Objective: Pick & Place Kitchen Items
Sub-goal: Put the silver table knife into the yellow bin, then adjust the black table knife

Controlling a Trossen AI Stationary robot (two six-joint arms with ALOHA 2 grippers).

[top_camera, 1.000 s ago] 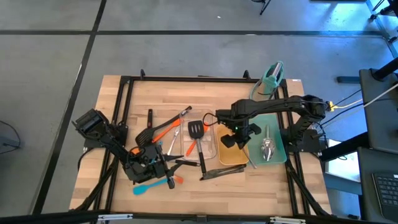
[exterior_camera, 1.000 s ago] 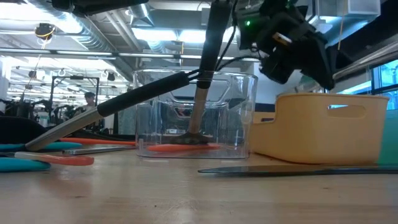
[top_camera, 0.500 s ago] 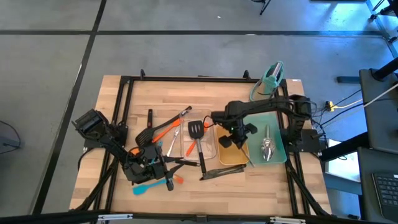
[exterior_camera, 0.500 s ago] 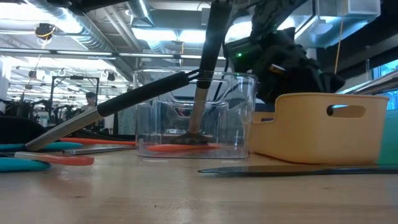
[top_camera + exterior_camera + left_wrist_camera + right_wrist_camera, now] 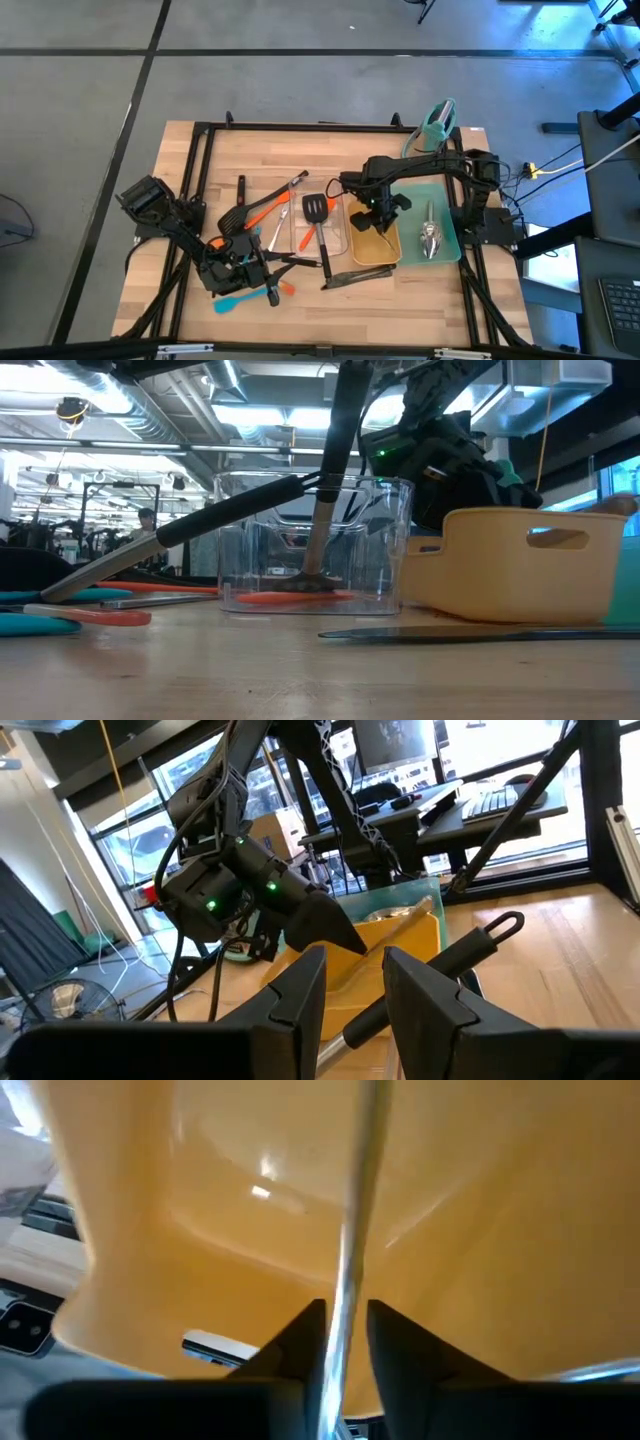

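Since earlier frame, right gripper (image 5: 372, 212) was lowered into yellow tray (image 5: 374, 250). Left gripper (image 5: 262, 262) is kept near front-left utensils, fingers slightly parted, nothing gripped. Steel utensil handle (image 5: 352, 1270) is seen between right fingers; grip cannot be told.

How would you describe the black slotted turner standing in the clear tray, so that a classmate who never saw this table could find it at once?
Start at the yellow tray near the table's middle; the clear tray sits against its left side. Inside it lies the black slotted turner, head toward the table's far edge. Unlike the orange spatula beside it, its flat black head is cut with slots.
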